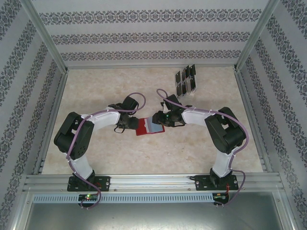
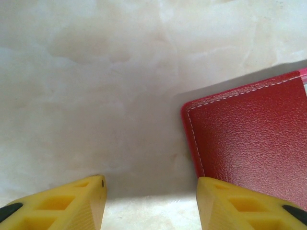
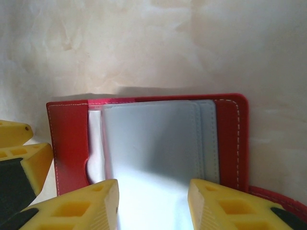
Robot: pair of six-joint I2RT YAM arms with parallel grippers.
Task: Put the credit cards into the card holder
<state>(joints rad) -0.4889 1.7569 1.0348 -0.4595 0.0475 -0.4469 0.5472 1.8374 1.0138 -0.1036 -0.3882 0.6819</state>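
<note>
Wallet and both grippers meet near the middle of the table (image 1: pixel 96 91) in the top view. The card holder (image 1: pixel 144 128) lies open there, its grey pocket panel (image 1: pixel 155 125) facing up. The left gripper (image 1: pixel 130 125) sits at its 9 o'clock edge and the right gripper (image 1: pixel 162 120) at its 3 o'clock edge.

From the left wrist we see that gripper's yellow fingers (image 2: pixel 72 203) spread wide with bare table between them. The finger at 5 o'clock overlaps the corner of the red cover, and we cannot tell whether it touches.

From the right wrist we see its jaws also wide apart, with nothing clamped. The grey panel runs down between them, and the red flap lies at 9 o'clock with the other arm's yellow fingertips just beside it.

The credit cards (image 1: pixel 185 80) stand dark in a clear rack (image 1: pixel 194 89) at 1 o'clock on the table, well apart from the holder.
</note>
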